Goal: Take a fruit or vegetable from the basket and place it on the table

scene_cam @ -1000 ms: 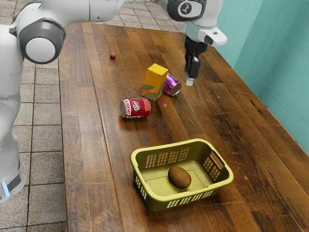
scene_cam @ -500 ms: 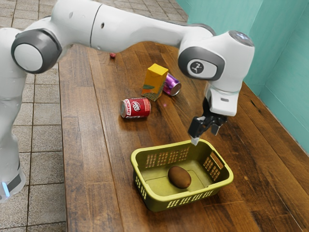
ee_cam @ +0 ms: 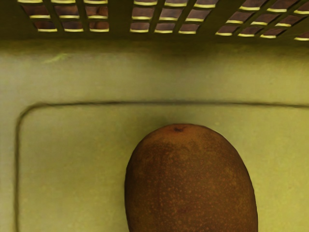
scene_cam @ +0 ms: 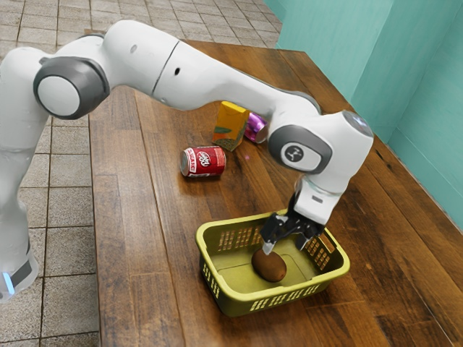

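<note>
Over the inside of the basket, my gripper [scene_cam: 286, 248] is open, its fingers apart, with one fingertip just above the brown kiwi-like fruit [scene_cam: 270, 267]. The fruit lies on the floor of the yellow-green basket [scene_cam: 221, 290]. In the wrist view, the fruit [ee_cam: 190, 183] is large and close under the hand, resting on the pale basket floor, and the slotted wall of the basket [ee_cam: 119, 21] stands beyond its stalk end.
Farther back on the wooden table [scene_cam: 137, 217] lie a red can [scene_cam: 204, 161] and a purple can [scene_cam: 256, 127], with an upright yellow carton [scene_cam: 231, 124] beside the purple one. The basket's raised rim surrounds the fruit.
From above the far part of the table, my hand has come toward the basket and down into its opening, over the fruit. The basket, cans and carton stand where they were.
</note>
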`<action>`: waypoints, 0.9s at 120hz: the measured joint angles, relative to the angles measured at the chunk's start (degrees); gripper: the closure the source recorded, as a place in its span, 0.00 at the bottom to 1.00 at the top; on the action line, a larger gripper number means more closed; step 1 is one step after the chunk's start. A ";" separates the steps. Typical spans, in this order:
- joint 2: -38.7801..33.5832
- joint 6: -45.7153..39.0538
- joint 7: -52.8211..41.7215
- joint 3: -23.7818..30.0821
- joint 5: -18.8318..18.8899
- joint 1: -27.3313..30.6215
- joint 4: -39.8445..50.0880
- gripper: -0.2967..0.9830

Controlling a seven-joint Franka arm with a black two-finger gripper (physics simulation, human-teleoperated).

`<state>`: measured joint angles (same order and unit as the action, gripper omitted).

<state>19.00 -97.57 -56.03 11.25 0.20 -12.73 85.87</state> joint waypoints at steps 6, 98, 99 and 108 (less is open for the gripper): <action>0.51 -0.56 -0.97 0.00 -0.10 0.00 0.02 0.23; -1.80 -9.76 -3.62 -0.27 -1.25 -0.71 11.10 0.23; -1.78 -9.84 -3.61 -0.27 -1.25 -0.71 11.13 0.23; -1.68 -10.44 -3.56 -0.27 -1.19 -0.71 11.37 0.34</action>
<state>17.31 -108.00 -59.59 10.98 -0.99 -13.44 97.24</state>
